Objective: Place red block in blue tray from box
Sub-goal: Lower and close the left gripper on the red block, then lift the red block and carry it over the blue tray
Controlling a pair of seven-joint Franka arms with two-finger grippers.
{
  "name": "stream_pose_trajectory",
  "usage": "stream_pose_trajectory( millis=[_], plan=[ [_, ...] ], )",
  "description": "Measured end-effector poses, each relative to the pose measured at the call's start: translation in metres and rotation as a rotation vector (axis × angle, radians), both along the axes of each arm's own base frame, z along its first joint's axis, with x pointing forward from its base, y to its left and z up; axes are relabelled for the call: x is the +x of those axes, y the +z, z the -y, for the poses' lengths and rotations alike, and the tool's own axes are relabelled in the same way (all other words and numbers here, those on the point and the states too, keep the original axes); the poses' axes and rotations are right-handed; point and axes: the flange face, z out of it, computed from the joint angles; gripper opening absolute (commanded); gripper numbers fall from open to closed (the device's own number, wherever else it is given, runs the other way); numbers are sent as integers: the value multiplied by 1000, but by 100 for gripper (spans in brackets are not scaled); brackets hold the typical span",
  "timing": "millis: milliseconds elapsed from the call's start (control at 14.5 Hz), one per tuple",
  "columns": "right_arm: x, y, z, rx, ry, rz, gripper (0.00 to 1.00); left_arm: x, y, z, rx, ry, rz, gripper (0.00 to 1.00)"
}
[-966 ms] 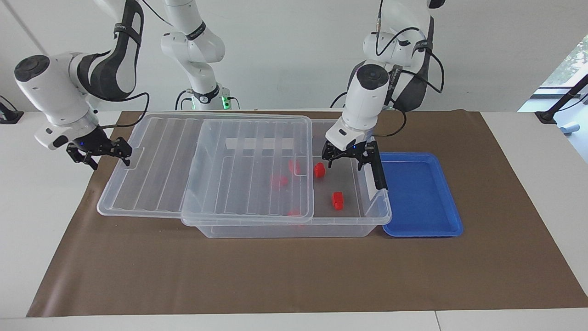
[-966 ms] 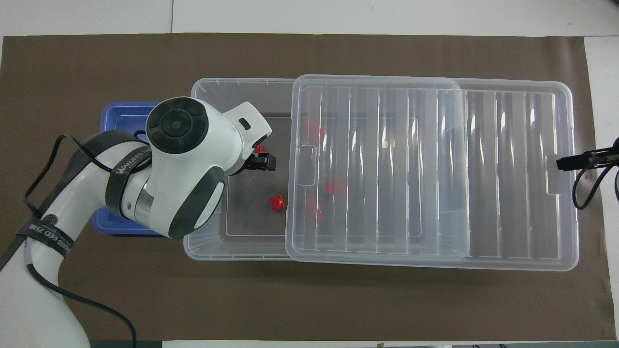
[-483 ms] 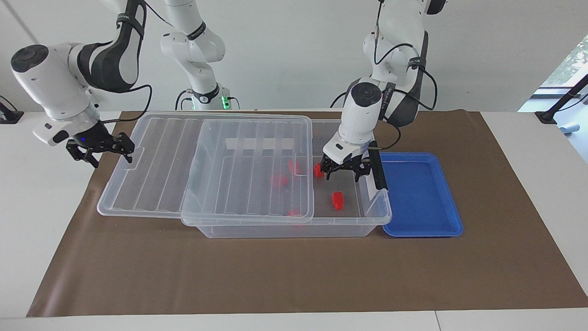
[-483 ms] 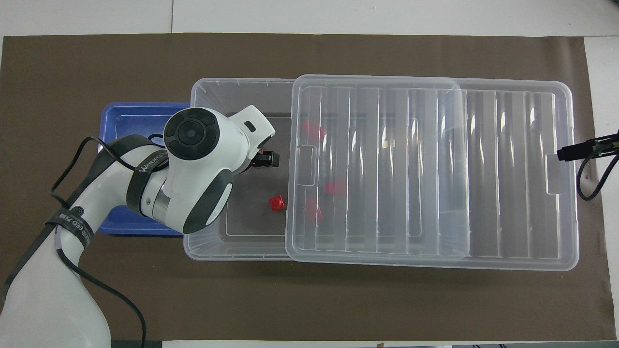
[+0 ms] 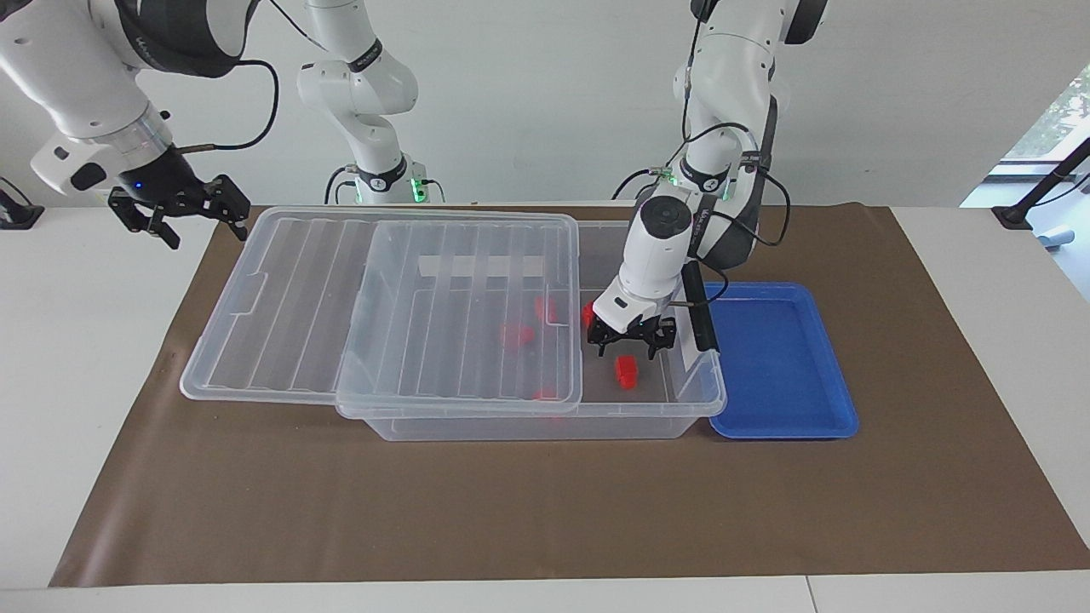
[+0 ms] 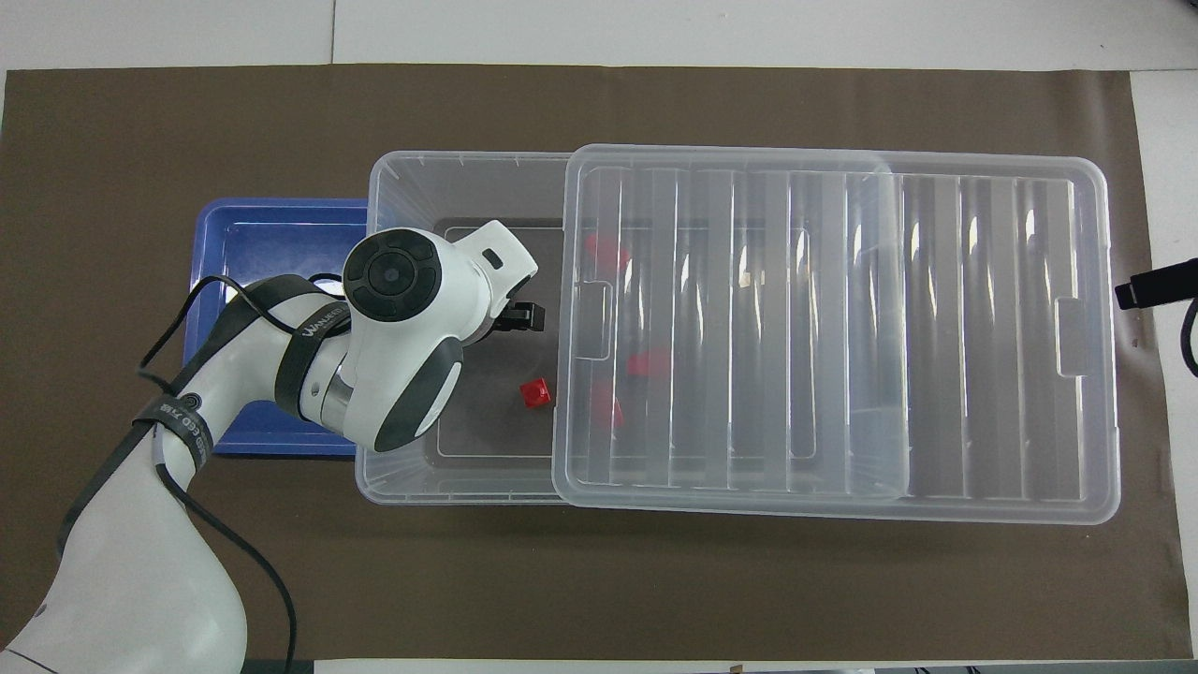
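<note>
The clear box [image 5: 545, 423] has its ribbed lid [image 5: 383, 306] slid toward the right arm's end, so the end by the blue tray [image 5: 779, 358] is uncovered. Two red blocks lie in the uncovered part: one [image 5: 627, 371] farther from the robots, one [image 5: 588, 313] nearer. My left gripper [image 5: 630, 344] is open and low inside the box, just over the farther block, which its wrist hides in the overhead view. The nearer block shows there [image 6: 535, 393]. The blue tray [image 6: 271, 234] is empty. My right gripper [image 5: 179, 213] is open and empty, raised beside the lid's end.
Three more red blocks [image 5: 517, 334] lie under the lid [image 6: 842, 328]. The box's black latch [image 5: 702, 315] stands at its tray end, right beside my left gripper. Brown paper [image 5: 511, 511] covers the table.
My left gripper has come down into the box over the farther red block. My right gripper has risen and drawn back from the lid's end.
</note>
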Motion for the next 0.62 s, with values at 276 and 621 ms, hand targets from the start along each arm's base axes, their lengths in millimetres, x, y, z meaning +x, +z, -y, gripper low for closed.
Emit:
stream_pose_trajectory(
  millis=[276,621],
  plan=[
    [-2,-2,-1,3,1,-15,100,1,-11,0,3,-1,-2,8],
    [-2,-5,-1,4,0,-24,100,3,-10,-1,2,4,3,0]
  ],
)
